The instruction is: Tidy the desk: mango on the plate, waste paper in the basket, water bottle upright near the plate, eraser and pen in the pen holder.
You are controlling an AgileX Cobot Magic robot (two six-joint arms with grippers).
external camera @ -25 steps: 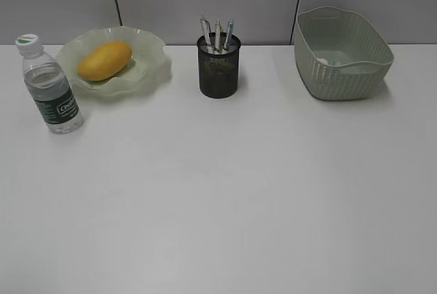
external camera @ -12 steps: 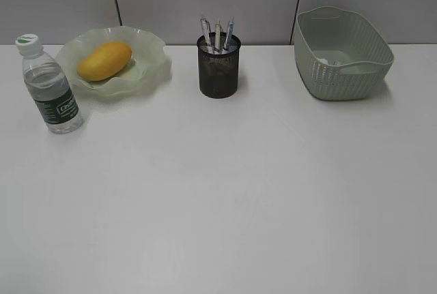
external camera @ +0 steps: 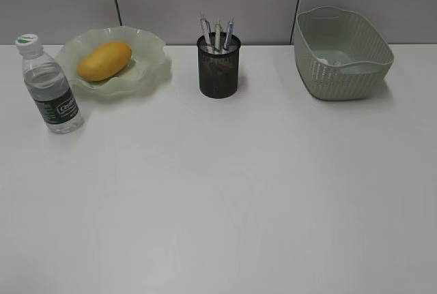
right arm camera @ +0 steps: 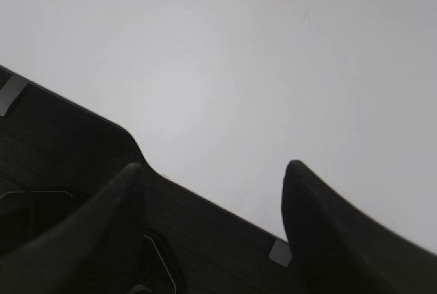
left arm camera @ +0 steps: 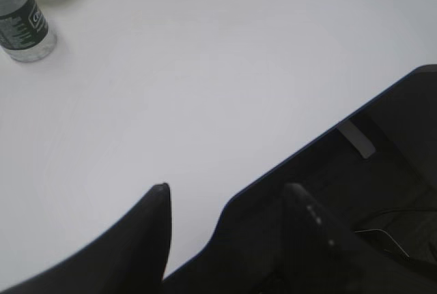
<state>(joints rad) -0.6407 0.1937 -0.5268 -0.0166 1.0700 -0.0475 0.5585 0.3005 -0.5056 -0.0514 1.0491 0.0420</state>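
While both sets of jaws stand apart with nothing between them, neither arm is near any of the task's things: the left gripper [left arm camera: 225,202] hangs over the counter's near edge, and the right gripper [right arm camera: 213,178] does likewise on its own side. From the left jaws the water bottle [left arm camera: 20,24] lies well away, forward and to the left, standing upright just beside the plate [external camera: 147,69]; that arm looks the nearer one to it. On the plate rests the mango [external camera: 104,60], its long axis slanting. Further right along the back of the counter [external camera: 225,192] stands the pen holder [external camera: 219,69] with pens [external camera: 217,33] upright in it; no eraser can be made out. Something pale, perhaps the waste paper, shows inside the basket [external camera: 341,76], well ahead of the right jaws. By my judgement little remains to move
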